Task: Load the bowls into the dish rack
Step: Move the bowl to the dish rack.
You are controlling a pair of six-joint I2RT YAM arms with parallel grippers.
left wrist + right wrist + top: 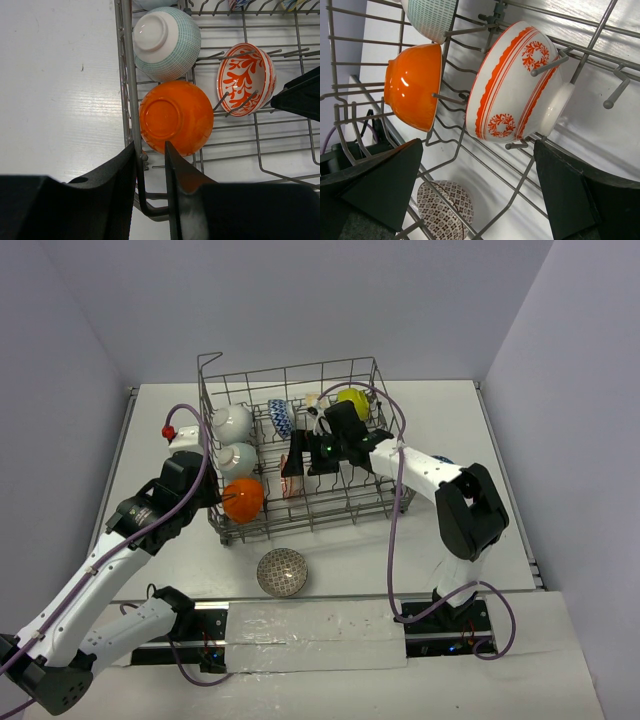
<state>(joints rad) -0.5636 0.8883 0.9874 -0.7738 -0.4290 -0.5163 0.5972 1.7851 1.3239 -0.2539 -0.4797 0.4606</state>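
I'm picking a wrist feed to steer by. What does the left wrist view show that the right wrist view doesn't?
Left wrist only: the left gripper seen close up, its fingers astride the dish rack rim wire, and the red-white bowl seen from its patterned inside.
Right wrist only: a dark patterned bowl lying outside the rack, and the red-white bowl's outer wall and foot.
Both: the orange bowl, the red-white bowl and the green-checked bowl, all in the rack.
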